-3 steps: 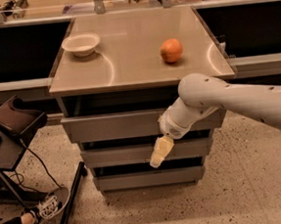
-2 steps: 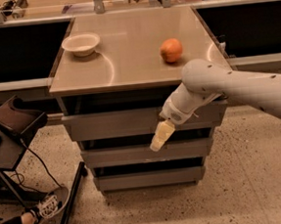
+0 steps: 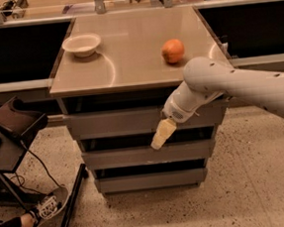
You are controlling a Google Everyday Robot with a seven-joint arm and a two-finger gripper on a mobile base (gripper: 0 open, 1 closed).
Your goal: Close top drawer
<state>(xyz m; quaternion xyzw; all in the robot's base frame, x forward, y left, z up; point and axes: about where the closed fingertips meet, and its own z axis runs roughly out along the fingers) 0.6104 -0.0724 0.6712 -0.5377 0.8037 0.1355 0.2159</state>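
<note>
In the camera view, the desk [image 3: 138, 66] carries a pale bowl [image 3: 81, 43] at far left and an orange [image 3: 173, 50] at far right. Below its near edge sits the top drawer [image 3: 108, 123]. Its flat grey front stands a little nearer than the desk edge, with a dark gap above it, so it looks partly open. The white arm [image 3: 228, 80] reaches in from the right. Its gripper [image 3: 158, 140] hangs in front of the right half of the drawer front, tip down at the lower edge, just above the second drawer [image 3: 136, 156]. The fingers [image 3: 164, 129] are open, though from here they look like one pale wedge, holding nothing.

As I judge it, the closing is not yet done. The gripper is at the front, but whether it touches cannot be told, and the rest of the push toward the far side is what remains.

Compared with a second ago, the gripper has risen from the second drawer's front to the top drawer's lower edge, and the arm's bend has drawn closer to the desk. The top drawer itself seems to have slid in a little.
</note>
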